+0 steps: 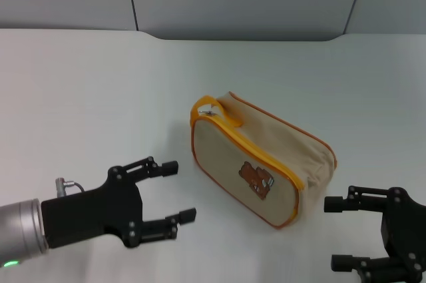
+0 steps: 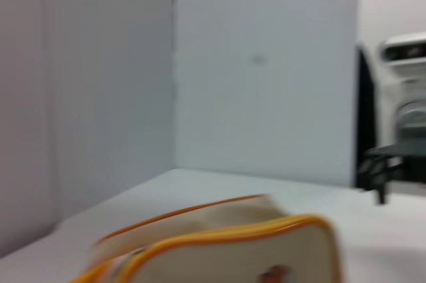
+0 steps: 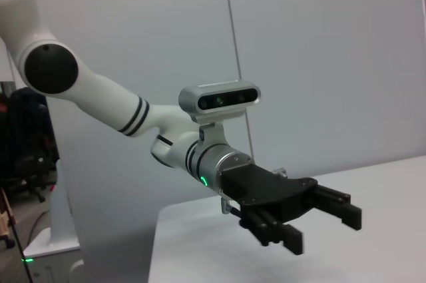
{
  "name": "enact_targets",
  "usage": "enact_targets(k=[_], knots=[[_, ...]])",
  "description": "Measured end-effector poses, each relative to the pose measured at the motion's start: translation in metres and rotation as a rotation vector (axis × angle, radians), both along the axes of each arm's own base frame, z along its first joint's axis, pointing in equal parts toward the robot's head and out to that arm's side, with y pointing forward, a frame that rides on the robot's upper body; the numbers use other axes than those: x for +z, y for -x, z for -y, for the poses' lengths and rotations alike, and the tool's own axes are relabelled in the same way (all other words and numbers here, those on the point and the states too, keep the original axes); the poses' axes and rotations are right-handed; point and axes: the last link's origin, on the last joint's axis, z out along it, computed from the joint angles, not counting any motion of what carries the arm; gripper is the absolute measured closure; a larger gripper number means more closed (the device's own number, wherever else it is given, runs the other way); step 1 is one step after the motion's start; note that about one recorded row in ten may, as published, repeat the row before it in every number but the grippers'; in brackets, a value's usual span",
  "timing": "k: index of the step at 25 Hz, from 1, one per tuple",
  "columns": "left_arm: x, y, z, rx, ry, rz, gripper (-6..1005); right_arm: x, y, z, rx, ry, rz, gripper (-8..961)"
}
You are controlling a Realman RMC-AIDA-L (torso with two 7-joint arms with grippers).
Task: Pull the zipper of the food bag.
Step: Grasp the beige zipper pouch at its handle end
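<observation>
Soft, even overhead light; faint shadows lie on the desk [image 1: 86, 90] under the food bag [image 1: 266, 163]. The left wrist view is blurred throughout.

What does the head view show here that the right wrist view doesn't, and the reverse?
Of the two, only the head view shows the bag on the table, its zipper and bear picture, and the right end effector, open at the bag's right end. Only the right wrist view shows the left arm's white links and wrist camera. Both show the left end effector, open and apart from the bag.
</observation>
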Motion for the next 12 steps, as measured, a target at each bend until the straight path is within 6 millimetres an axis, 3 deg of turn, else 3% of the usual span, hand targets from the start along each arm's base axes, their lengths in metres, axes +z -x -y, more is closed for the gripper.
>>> enact_targets(k=[6,12], knots=[[-0.002,0.01,-0.02,0.075,-0.129,-0.075,185,-0.002,0.001,-0.002,-0.002,-0.004,0.006,167],[-0.013,0.008,-0.063,0.149,-0.255,-0.162,186,-0.004,0.002,-0.002,0.002,-0.001,0.001,167]])
